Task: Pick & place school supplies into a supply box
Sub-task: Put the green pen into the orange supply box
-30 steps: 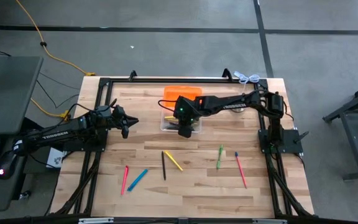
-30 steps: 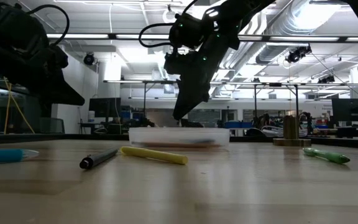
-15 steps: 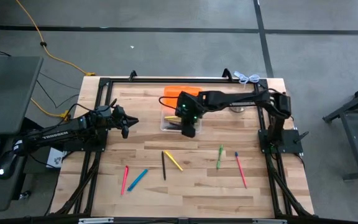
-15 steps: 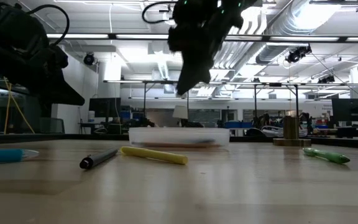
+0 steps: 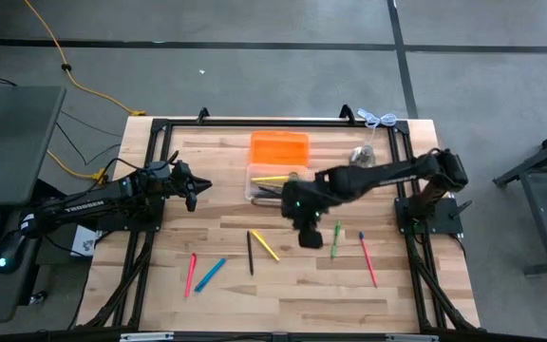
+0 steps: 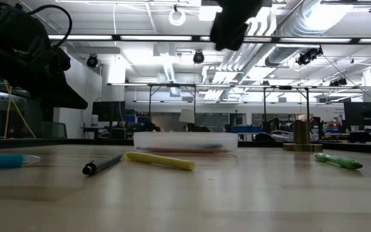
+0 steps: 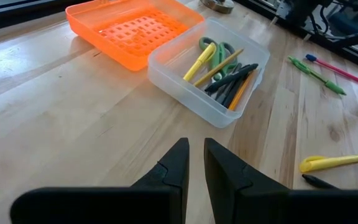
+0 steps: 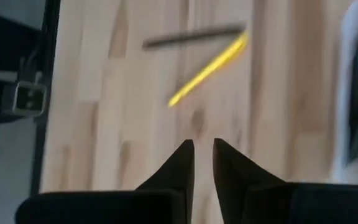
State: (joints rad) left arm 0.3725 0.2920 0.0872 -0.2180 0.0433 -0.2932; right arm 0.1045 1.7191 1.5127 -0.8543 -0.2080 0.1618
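The clear supply box (image 5: 273,182) stands on the table's far middle and holds a yellow marker, green scissors and several pens (image 7: 225,74). Loose supplies lie flat on the near half: a black pen (image 5: 251,252), a yellow marker (image 5: 265,245), a pink pen (image 5: 190,274), a blue marker (image 5: 210,274), a green pen (image 5: 336,239) and a pink pen with a blue cap (image 5: 367,256). My right gripper (image 8: 202,155) hovers high, shut and empty, between the yellow marker (image 8: 210,68) and the green pen. My left gripper (image 7: 195,158) waits partly open, left of the box.
An orange rectangular tray (image 5: 278,147) lies just beyond the box. A silver bell (image 5: 364,154) stands to the box's right, near the far edge. A black frame runs around the table's edges. Bare wood lies between the box and the loose pens.
My right gripper has risen from just above the box and swung toward the table's near edge and a little right. It now hangs high over the wood beside the green pen. The box and the loose supplies have stayed in place.
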